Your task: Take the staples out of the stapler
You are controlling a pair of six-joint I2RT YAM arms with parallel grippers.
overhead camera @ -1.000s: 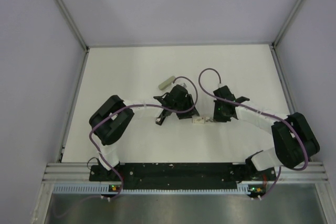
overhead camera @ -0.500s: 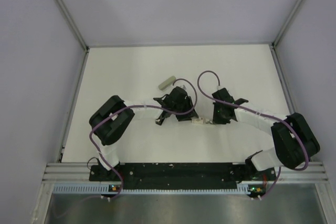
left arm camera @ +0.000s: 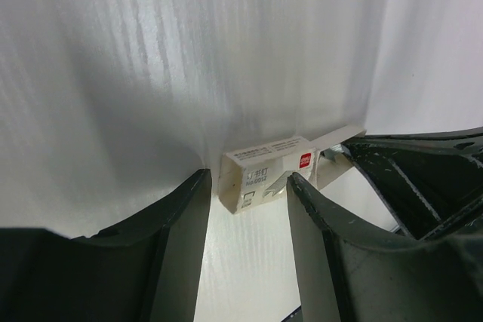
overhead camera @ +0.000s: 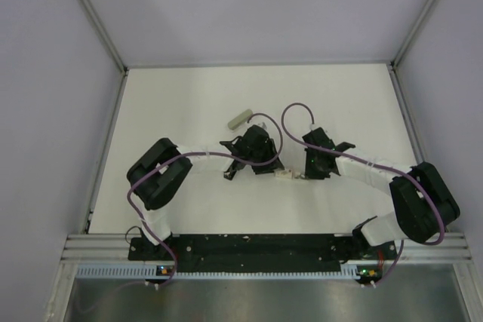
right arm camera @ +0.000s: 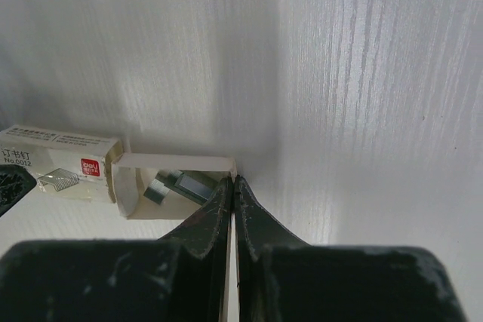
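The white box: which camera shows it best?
Right wrist view: the box is close, label visible, drawer pulled open. Left wrist view shows it partly hidden by the jaws; the top view, only a speck.

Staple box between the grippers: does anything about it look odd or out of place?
Yes. The staple box is half open: its inner tray is slid out toward the shut right gripper, leaving grey staple strips exposed. Nothing looks spilled.

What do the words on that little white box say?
"No.0012": on the side of the box.
"deli": white letters on the red tag, only just readable.
Bigger characters above the number: "订书钉" (staples).
Fine print along the box's top edge: too small to read.
Nothing else shows any writing.
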